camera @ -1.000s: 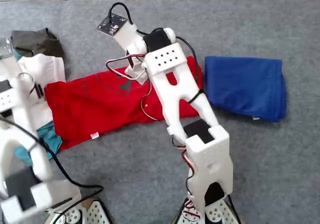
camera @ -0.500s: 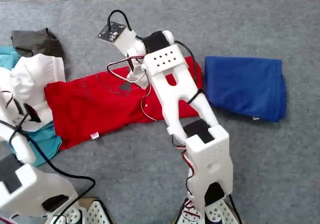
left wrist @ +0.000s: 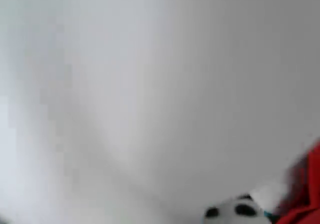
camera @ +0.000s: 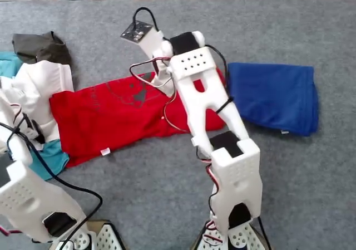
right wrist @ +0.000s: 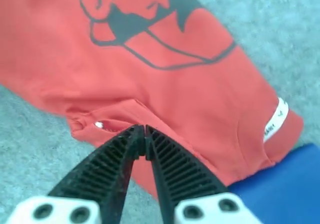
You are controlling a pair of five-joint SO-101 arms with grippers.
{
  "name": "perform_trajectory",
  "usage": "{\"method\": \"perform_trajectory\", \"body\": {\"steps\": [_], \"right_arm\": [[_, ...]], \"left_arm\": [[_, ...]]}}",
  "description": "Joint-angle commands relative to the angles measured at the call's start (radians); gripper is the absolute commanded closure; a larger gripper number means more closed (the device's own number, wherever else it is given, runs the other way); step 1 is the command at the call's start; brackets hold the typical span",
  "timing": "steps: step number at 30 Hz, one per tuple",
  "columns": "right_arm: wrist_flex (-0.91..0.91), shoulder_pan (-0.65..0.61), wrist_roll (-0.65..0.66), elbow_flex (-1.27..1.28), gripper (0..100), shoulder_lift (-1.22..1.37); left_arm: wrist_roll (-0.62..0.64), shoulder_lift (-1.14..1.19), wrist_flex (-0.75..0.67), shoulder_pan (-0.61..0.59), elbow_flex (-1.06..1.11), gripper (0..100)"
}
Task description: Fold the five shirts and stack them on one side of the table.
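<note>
Spread flat on the counter (camera: 311,194), print up: red shirt (camera: 111,116). Just beside one end of it, folded blue shirt (camera: 272,97); against the other end, white shirt (camera: 47,88), teal shirt (camera: 53,154) and, a little beyond, dark shirt (camera: 39,47). Right jaws closed tip to tip over a puckered edge of the red shirt, no cloth visibly between. Probably light, limp, quick to bunch; best pinched at a hem corner.
</note>
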Motion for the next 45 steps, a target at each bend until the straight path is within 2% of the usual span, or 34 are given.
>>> {"method": "perform_trajectory", "body": {"steps": [1, 7, 12, 15, 18, 23, 28, 35, 39, 41, 45], "right_arm": [[0.025, 0.029, 0.009, -0.028, 98.4, -0.071], [0.052, 0.038, 0.006, -0.065, 98.4, -0.071], [0.044, 0.037, 0.005, -0.065, 98.4, -0.067], [0.044, 0.035, 0.005, -0.065, 98.4, -0.067], [0.044, 0.037, 0.005, -0.065, 98.4, -0.070], [0.043, 0.037, 0.011, -0.070, 98.4, -0.071], [0.009, 0.038, 0.012, -0.182, 98.4, -0.070], [0.023, 0.040, 0.002, -0.444, 98.4, -0.071], [0.103, 0.074, 0.021, -0.619, 98.4, -0.071], [0.181, 0.104, 0.104, -0.696, 98.4, -0.071], [0.173, 0.215, 0.103, -0.685, 98.4, -0.125]], "left_arm": [[0.014, 0.040, -0.015, -0.007, -0.094, 96], [0.005, -0.020, -0.014, -0.084, -0.381, 97], [0.014, -0.057, -0.055, -0.087, -0.651, 97], [0.014, -0.041, -0.152, -0.071, -0.691, 97], [0.006, -0.011, -0.167, -0.041, -0.691, 96], [0.015, 0.031, -0.052, -0.024, -0.702, 82], [0.203, -0.002, 0.002, -0.081, -0.737, 77], [0.204, -0.158, 0.328, -0.074, -0.905, 77], [0.183, -0.270, 0.571, 0.007, -0.920, 77], [0.157, -0.330, 0.568, 0.027, -0.835, 77], [0.150, -0.505, 0.565, 0.042, -0.519, 77]]}}
